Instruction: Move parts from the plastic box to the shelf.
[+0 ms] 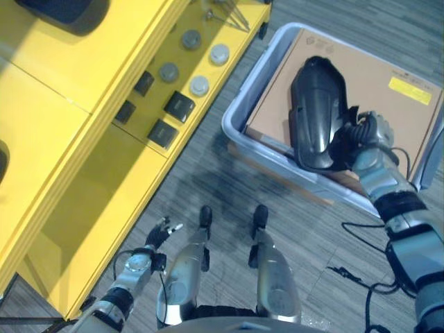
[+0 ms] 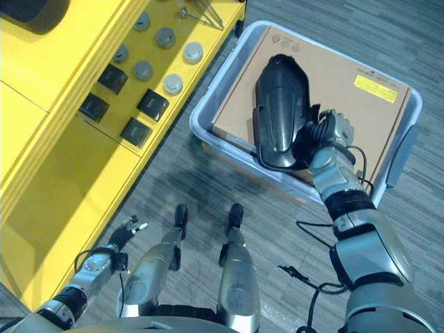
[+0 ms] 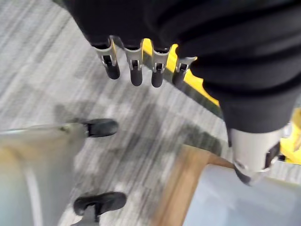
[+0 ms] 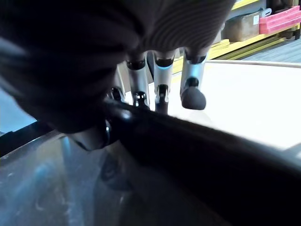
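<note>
Grey striped carpet floor, with a yellow shelf [image 1: 90, 139] on the left side and a grey plastic box [image 1: 239, 118] on the right, close to the shelf corner. On the shelf, already some small black blocks [image 1: 179, 106] and round grey caps [image 1: 199, 85]. In the box, a flat brown cardboard carton [image 2: 333, 76]. Above the near wall of the box, a big black part [image 2: 279, 111], long and rounded, held by the right hand [image 2: 320, 139] with fingers curled around its right edge. Long axis pointing away from the robot, across the box. Shelf lying to the left of this part, so probably a sideways carry to the left as next move. Left hand [image 1: 161, 232] low near the shelf edge, fingers relaxed and straight, holding nothing; nearer to the shelf, but far from the part.
</note>
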Available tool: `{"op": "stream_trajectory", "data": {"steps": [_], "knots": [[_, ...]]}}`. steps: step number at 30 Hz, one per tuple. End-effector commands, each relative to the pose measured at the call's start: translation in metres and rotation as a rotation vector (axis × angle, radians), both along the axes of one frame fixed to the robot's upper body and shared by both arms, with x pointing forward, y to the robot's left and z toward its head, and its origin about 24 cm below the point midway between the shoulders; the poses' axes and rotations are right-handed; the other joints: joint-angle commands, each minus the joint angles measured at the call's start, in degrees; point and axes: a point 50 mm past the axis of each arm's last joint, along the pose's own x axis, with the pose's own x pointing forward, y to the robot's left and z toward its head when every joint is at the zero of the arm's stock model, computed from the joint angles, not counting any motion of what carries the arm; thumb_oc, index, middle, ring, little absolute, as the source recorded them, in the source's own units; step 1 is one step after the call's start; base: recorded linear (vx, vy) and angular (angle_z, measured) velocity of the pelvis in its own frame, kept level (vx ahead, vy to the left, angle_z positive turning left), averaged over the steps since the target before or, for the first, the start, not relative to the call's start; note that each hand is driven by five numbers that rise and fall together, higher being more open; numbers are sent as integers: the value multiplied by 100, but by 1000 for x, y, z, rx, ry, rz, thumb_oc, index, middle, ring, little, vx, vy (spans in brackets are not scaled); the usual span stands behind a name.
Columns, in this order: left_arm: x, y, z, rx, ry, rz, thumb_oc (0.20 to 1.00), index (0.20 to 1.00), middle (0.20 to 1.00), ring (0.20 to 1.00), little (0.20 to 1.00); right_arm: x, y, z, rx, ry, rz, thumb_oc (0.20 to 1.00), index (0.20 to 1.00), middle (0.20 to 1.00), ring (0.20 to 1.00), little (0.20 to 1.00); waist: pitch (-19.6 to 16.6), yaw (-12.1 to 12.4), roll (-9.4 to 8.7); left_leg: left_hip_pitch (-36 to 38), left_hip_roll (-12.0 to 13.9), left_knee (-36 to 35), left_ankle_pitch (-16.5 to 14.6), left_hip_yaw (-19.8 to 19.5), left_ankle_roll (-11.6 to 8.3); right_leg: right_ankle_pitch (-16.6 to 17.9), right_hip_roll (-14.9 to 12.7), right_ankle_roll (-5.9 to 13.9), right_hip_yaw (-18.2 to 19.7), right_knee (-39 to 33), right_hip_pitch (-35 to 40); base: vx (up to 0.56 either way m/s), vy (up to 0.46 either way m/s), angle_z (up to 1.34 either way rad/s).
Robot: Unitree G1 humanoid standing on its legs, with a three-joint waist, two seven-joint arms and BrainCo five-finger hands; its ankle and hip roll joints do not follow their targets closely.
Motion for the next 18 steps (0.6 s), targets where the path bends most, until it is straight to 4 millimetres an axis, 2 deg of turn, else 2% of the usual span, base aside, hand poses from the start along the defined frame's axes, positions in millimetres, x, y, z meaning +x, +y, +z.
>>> {"op": "stream_trajectory", "data": {"steps": [1, 3, 4, 7, 8, 10, 14, 18], "knots": [[1, 19, 17, 52, -83, 36, 1000, 1000, 1000, 1000, 1000, -16, -4, -4, -59, -83, 18, 200, 200, 200, 200, 200, -799, -6, -372, 115, 206, 189, -313, 97, -135, -283, -310, 234, 354, -53, 388, 83, -91, 5], [12, 18, 40, 27, -166, 21, 1000, 1000, 1000, 1000, 1000, -23, 1, -2, -100, -129, 41, 200, 200, 200, 200, 200, -1016, -35, -407, 313, 260, 72, -281, 119, -160, -249, -281, 247, 327, -190, 591, 133, -115, -3], [20, 15, 63, 9, -233, -8, 1000, 1000, 1000, 1000, 1000, -31, 6, -2, -126, -168, 55, 200, 200, 200, 200, 200, -1207, -49, -431, 471, 303, 13, -269, 126, -175, -236, -257, 244, 304, -283, 765, 153, -116, -6], [28, 6, 96, -17, -326, -75, 1000, 1000, 1000, 1000, 1000, -42, 10, -1, -151, -240, 78, 200, 200, 200, 200, 200, -1506, -61, -455, 677, 357, -62, -260, 136, -191, -229, -226, 245, 258, -391, 1001, 130, -91, -1], [27, 6, 96, -17, -323, -76, 1000, 1000, 1000, 1000, 1000, -43, 10, -2, -150, -239, 77, 200, 200, 200, 200, 200, -1508, -54, -459, 691, 358, -71, -259, 134, -192, -227, -224, 244, 254, -401, 1017, 102, -63, -2], [30, -3, 111, -58, -371, -149, 1000, 1000, 1000, 1000, 1000, -49, 13, 4, -163, -334, 90, 200, 200, 200, 200, 200, -1695, -47, -473, 821, 385, -132, -254, 141, -183, -243, -199, 244, 215, -439, 1149, 95, -79, 0], [34, -26, 127, -157, -375, -261, 1000, 1000, 1000, 1000, 1000, -53, 35, 36, -235, -542, 154, 200, 200, 200, 200, 200, -2064, -82, -514, 1014, 449, -252, -253, 187, -189, -282, -128, 272, 187, -496, 1342, 58, -68, -1], [42, -45, 141, -287, -387, -300, 1000, 1000, 1000, 1000, 1000, -52, 56, 61, -292, -665, 223, 200, 200, 200, 200, 200, -2255, -125, -536, 1096, 490, -306, -285, 250, -195, -347, -104, 285, 176, -517, 1434, -12, -11, -1]]}}
